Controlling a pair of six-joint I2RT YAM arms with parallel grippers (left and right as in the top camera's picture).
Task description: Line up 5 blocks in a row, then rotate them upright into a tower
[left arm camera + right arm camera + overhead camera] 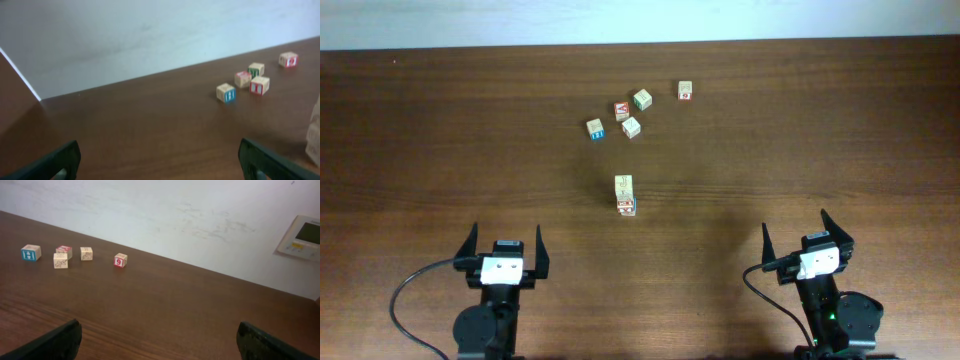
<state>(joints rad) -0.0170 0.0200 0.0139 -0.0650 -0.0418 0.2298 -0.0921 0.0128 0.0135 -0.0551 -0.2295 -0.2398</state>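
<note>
Four blocks [631, 127] sit close together toward the table's [420, 150] far edge, near its middle. A fifth block [685, 90] lies apart to their right. Nearer the centre, a pair of blocks [624, 195] is stacked (one on top of the other).

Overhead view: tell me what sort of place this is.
Likely an indoor robot test bench, perhaps a lab or office: a dark wooden table against a plain white wall, a thermostat-like wall panel, and small toy blocks scattered on top.
</note>
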